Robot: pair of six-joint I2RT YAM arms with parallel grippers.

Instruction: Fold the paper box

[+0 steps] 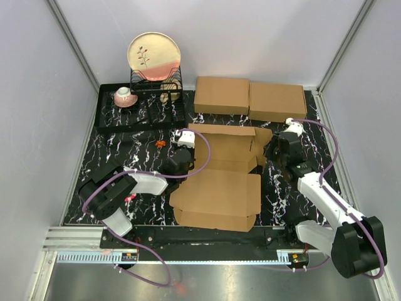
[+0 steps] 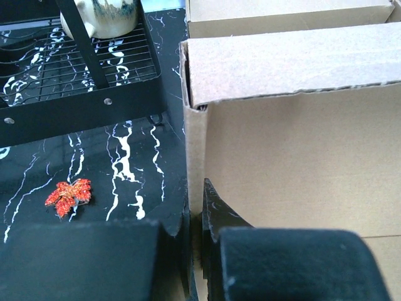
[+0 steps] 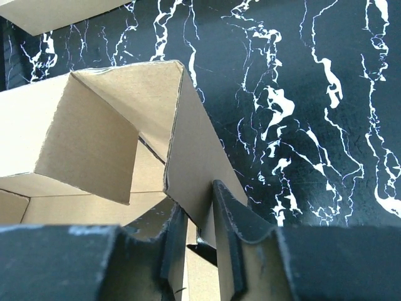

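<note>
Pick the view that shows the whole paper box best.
Top external: the whole paper box shows, rear walls raised, front panel flat. Left wrist shows only one side wall between the left gripper's fingers; right wrist only a raised corner flap between the right gripper's fingers.
</note>
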